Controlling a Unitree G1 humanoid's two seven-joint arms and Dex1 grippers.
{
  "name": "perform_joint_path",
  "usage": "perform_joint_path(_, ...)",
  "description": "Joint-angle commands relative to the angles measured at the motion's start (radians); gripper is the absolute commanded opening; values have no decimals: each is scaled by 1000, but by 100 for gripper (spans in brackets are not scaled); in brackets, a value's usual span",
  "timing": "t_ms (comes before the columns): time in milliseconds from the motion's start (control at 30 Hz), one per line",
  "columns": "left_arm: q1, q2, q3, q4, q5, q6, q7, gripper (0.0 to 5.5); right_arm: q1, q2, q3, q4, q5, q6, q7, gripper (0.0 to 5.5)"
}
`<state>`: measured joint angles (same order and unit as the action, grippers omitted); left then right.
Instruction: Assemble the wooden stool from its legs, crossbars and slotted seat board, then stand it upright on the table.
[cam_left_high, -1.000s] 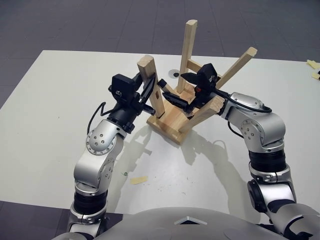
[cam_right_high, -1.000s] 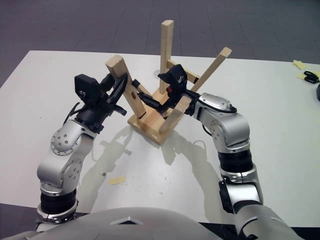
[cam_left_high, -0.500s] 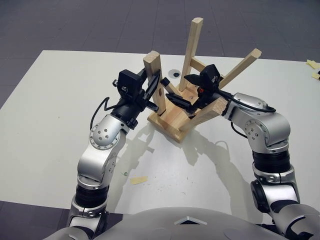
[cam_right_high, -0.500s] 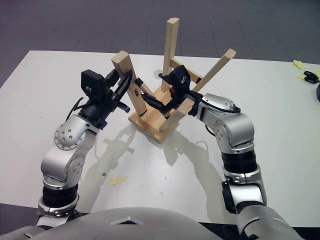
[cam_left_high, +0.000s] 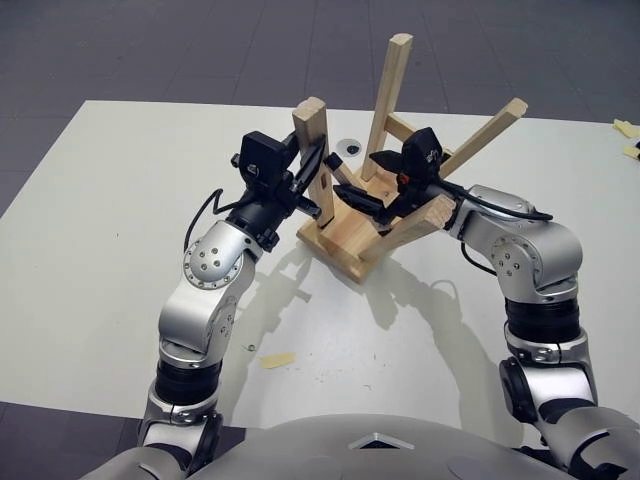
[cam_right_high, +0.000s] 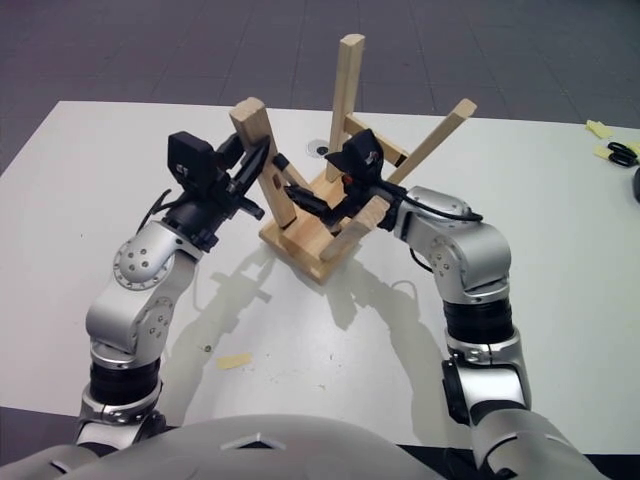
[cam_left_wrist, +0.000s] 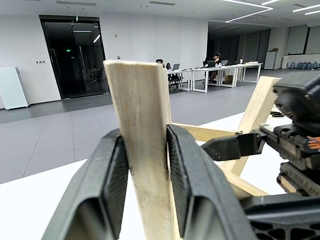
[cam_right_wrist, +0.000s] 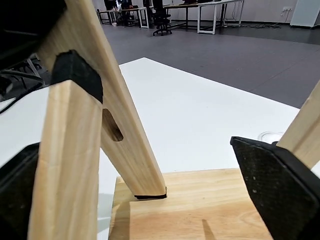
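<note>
**Upturned stool between two claws**

*Eye views.* The stool lies inverted on the white table. Its seat board is down and tipped, and its four legs point up. The left claw is clamped on the left leg about halfway along it. The right claw hangs just above the seat board among the legs, pointing toward the left leg. The near right leg stands in front of its wrist. Beyond the right claw rise a tall leg and a slanted leg, joined by a crossbar. A tape scrap lies well short of both claws.

*Left wrist view.* The left claw presses its pads on two opposite faces of the left leg. The crossbar shows just past it.

*Right wrist view.* The right claw is spread wide and grips nothing. Between its fingers the left leg stands with its foot seated in a slot of the seat board. An oval mortise shows dark on the leg's side. Another wooden piece lies just beside one finger.
</note>
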<state>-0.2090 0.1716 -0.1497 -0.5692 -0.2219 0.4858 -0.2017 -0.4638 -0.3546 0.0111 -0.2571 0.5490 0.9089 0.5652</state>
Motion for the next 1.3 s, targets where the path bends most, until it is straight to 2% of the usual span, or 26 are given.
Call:
perform_joint_path(33, -13, 1, 3, -14, 30, -8, 15, 104, -79, 40, -91, 19, 80, 36, -34, 540)
perform_joint_path(333, 3, -6, -2, 5, 36, -7, 17, 104, -117, 89, -155, 60, 135, 53, -76, 540)
perform_joint_path(433, 13, 5, -12, 16, 57, -3, 22, 104, -83, 68, -103, 37, 109, 45, -47, 540)
perform_joint_path(567, 18, 3, -10, 28, 59, -2, 24, 104, 23, -54, 71, -41, 18, -12, 77, 540)
perform_joint_path(667, 24, 5, -13, 38, 65, -2, 25, 104, 53, -72, 94, -59, 17, -37, 110, 540)
perform_joint_path(800, 29, 7, -6, 45, 62, -4, 26, 104, 17, 2, -29, -35, 159, 5, 79, 540)
perform_joint_path(900, 31, 8, -1, 54, 61, -8, 26, 104, -30, 73, -165, -12, 351, 76, 30, 540)
perform_joint_path(1033, 13, -15, 45, 74, 32, -2, 50, 104, -111, 142, -330, 39, 636, 116, -123, 540)
perform_joint_path(1167, -31, -115, 157, 60, -127, 63, 91, 104, -145, 133, -397, 30, 767, 83, -233, 540)
perform_joint_path(1300, -91, -192, 274, 1, -325, 163, 163, 104, -96, 37, -434, -84, 882, 85, -233, 540)
